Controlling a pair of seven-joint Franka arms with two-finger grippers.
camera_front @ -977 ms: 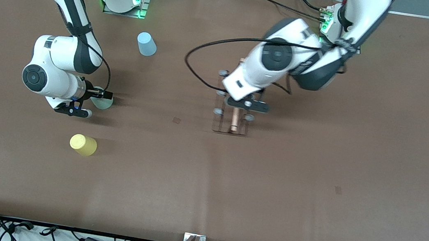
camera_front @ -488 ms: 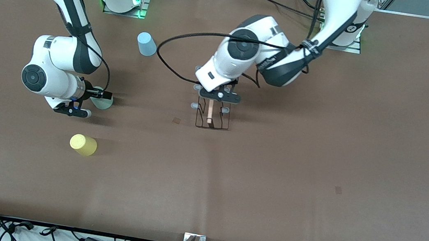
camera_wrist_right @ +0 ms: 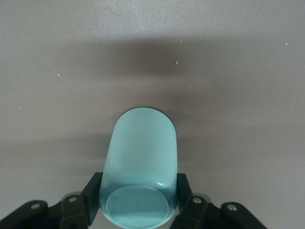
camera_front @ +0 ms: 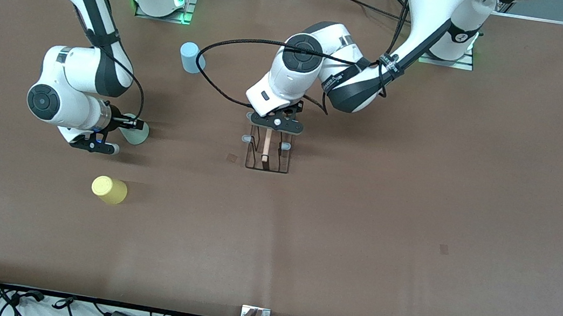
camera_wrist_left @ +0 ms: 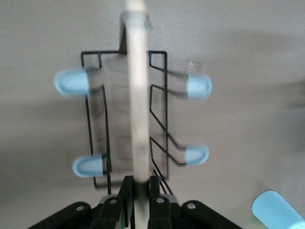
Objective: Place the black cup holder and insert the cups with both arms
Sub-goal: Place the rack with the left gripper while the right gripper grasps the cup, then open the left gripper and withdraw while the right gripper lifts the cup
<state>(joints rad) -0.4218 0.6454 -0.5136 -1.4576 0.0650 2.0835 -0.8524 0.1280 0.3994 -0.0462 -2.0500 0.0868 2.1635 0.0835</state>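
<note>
At mid-tabletop, the left end effector is clamped on the pale wooden rod of the black cup holder; in the left wrist view the rod runs straight out from between the closed fingers, the wire base and blue-tipped pegs spreading to both sides beneath it. Toward the right arm's end of the tabletop, the right end effector has closed on the mint green cup, fingers pressing its sides near the base. The yellow cup stands nearer the front camera than that end effector, free of any grip. The light blue cup stands nearer the arm bases, between the two arms.
</note>
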